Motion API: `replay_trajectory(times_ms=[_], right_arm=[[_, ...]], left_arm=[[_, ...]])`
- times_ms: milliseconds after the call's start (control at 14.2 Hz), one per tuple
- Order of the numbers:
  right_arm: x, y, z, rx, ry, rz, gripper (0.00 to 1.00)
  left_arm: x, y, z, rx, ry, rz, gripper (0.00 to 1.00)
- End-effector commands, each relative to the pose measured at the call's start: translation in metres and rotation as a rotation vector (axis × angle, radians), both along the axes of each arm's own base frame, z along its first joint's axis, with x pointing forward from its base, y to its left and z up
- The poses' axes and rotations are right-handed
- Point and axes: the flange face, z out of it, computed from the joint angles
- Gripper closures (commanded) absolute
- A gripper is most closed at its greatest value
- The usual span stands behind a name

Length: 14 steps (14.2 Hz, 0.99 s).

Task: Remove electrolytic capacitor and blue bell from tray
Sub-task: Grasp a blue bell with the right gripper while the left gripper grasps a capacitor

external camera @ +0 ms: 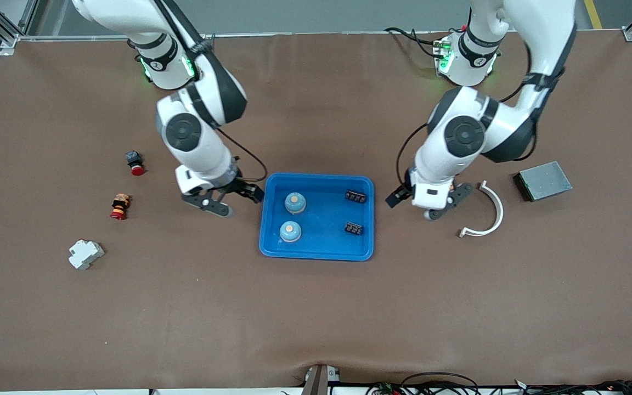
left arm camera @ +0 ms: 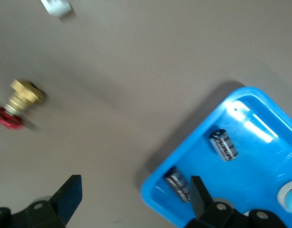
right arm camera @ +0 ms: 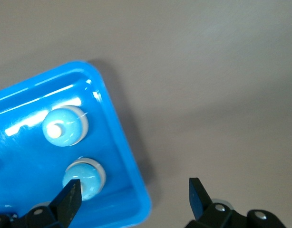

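I see the blue tray point(external camera: 316, 253) at the table's middle, still carrying everything I need to lift out. Two blue bells point(external camera: 294, 202) sit along its edge toward the right arm's end, and two electrolytic capacitors point(external camera: 355, 196) lie along the edge toward the left arm's end, so each arm has its own pair close by. My right gripper point(external camera: 227, 198) hangs well above the bare mat just beside the bells' edge, its fingers spread wide and empty. My left gripper point(external camera: 424, 206) hangs over the mat beside the capacitors' edge, also spread and holding nothing. Both forearms slope down toward the tray, wrists bent.
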Motion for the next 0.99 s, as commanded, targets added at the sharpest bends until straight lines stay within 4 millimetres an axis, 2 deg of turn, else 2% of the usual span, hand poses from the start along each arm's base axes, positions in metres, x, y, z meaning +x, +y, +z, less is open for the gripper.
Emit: replay_trajectory(times_ms=[0, 141, 423, 564, 706, 917], right_arm=[[-0.004, 0.028, -0.037, 0.009, -0.016, -0.057, 0.0], [-0.003, 0.042, -0.052, 0.006, -0.008, -0.071, 0.0], [-0.005, 0.068, -0.071, 0.002, 0.004, -0.117, 0.0], [-0.009, 0.082, -0.08, -0.001, 0.008, -0.126, 0.0], [-0.013, 0.093, -0.09, -0.008, 0.012, -0.135, 0.0], [-0.019, 0.105, -0.103, -0.021, 0.01, -0.139, 0.0]], left_arm=[[-0.008, -0.031, -0.029, -0.02, 0.006, 0.124, 0.0], [-0.014, -0.05, -0.046, -0.014, 0.001, 0.205, 0.0], [-0.02, -0.075, -0.082, 0.014, 0.034, 0.293, 0.01], [-0.015, -0.077, -0.089, -0.001, 0.021, 0.38, 0.1], [-0.02, -0.085, -0.103, 0.001, 0.032, 0.429, 0.1], [-0.02, -0.086, -0.112, 0.011, 0.046, 0.499, 0.12]])
